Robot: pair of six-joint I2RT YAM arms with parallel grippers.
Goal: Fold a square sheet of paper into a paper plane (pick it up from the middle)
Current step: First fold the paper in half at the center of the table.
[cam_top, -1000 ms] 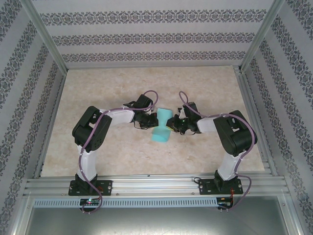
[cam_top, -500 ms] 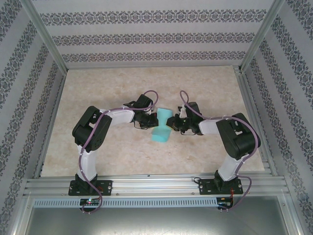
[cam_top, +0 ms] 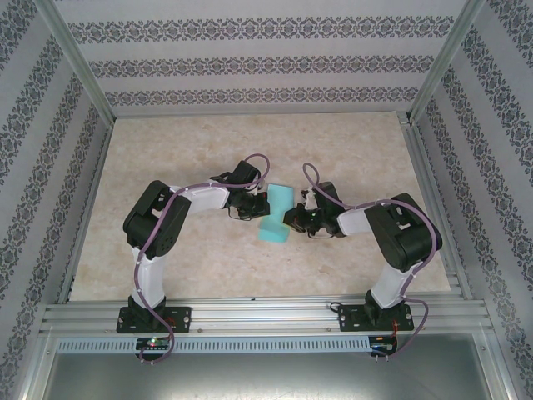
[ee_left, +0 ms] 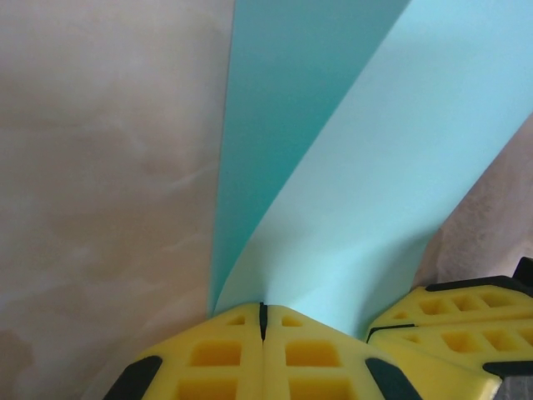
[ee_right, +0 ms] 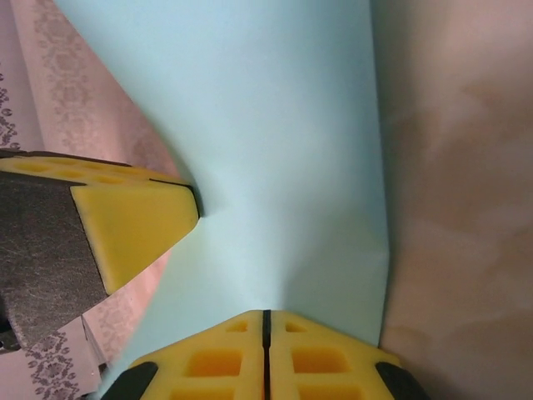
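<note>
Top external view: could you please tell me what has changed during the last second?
The right gripper shifted slightly toward the near edge and its jaws finished closing on the square sheet of paper. The left gripper stayed shut on the sheet, its arm unmoved.

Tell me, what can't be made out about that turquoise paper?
- Top external: any creases in the paper are too small to see; the right gripper covers its edge.
- Left wrist: the paper's far end is cut off by the picture's top edge.
- Right wrist: the pinched edge is hidden inside the shut fingers.
</note>
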